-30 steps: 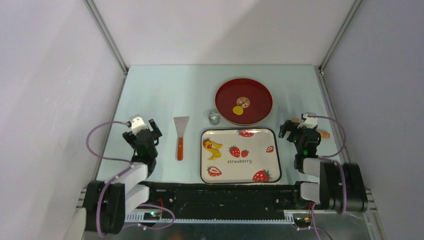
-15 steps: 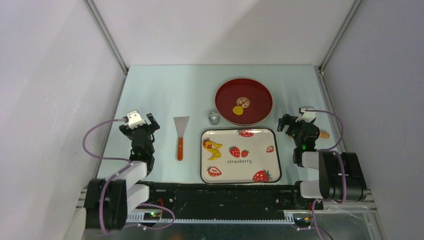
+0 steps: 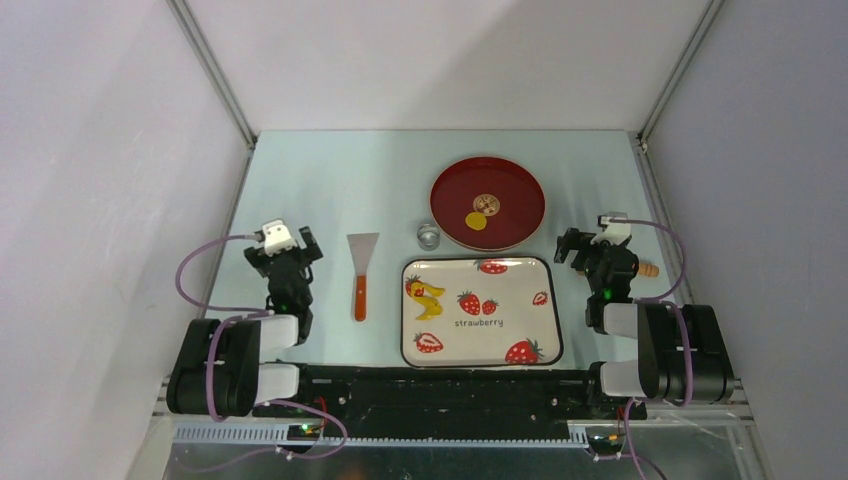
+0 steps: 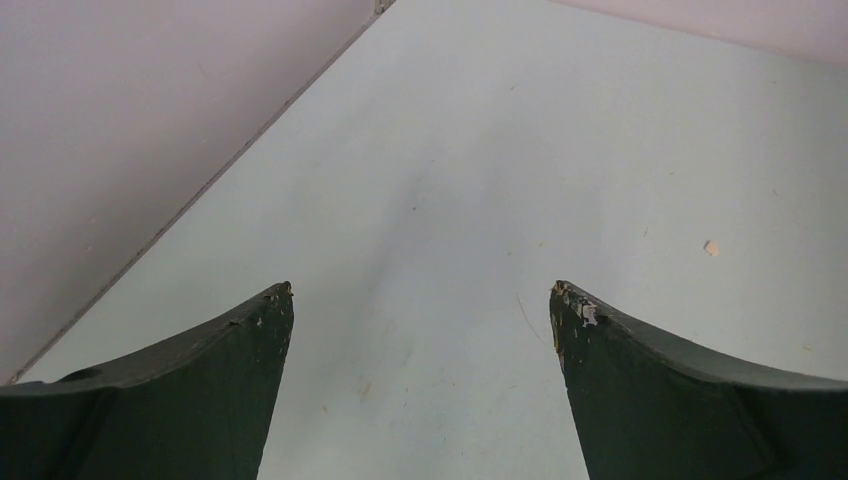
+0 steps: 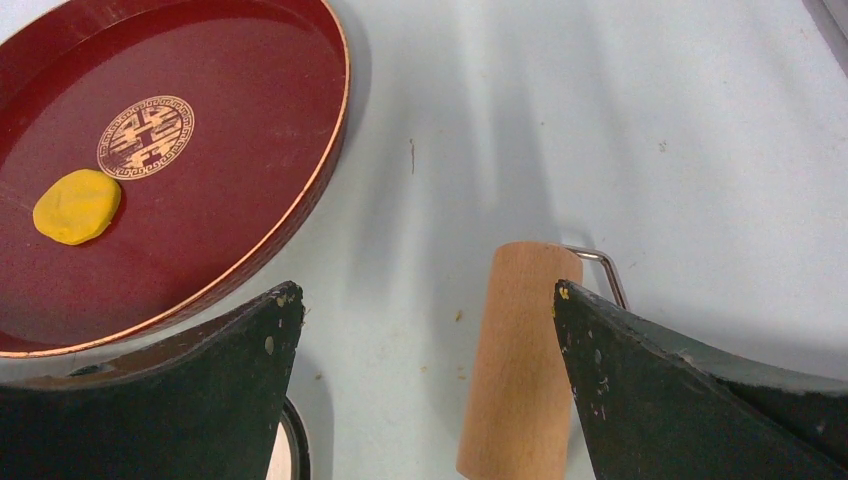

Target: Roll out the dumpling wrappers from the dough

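Left tool: jaws spread wide, nothing between them, both dark fingers poised above bare pale tabletop near the left wall; one small pale crumb lies on the surface ahead and to the right. Right tool: jaws likewise spread wide and gripping nothing. A wooden roller lies on the tabletop in the gap between its fingers, close to the right-hand finger; whether it touches that finger cannot be told. A thin wire bracket shows at the roller's far end, and in the top view an orange handle tip projects to the right of the tool. Ahead and left of the right tool sits a round red tray with a gold emblem at its centre. One dumpling wrapper, a small flat yellow disc, lies inside this tray just beside the emblem on its near-left side. Nearer the arms, between the two tools, stands a rectangular strawberry-print tray; the dough, an irregular yellow patch, rests in its left part. A small clear round object stands on the tabletop just beside the red tray's left edge, beyond the strawberry tray's far-left corner. A scraper with a metal blade and orange handle lies between the left tool and the strawberry tray, blade pointing away from the arms, apart from both.
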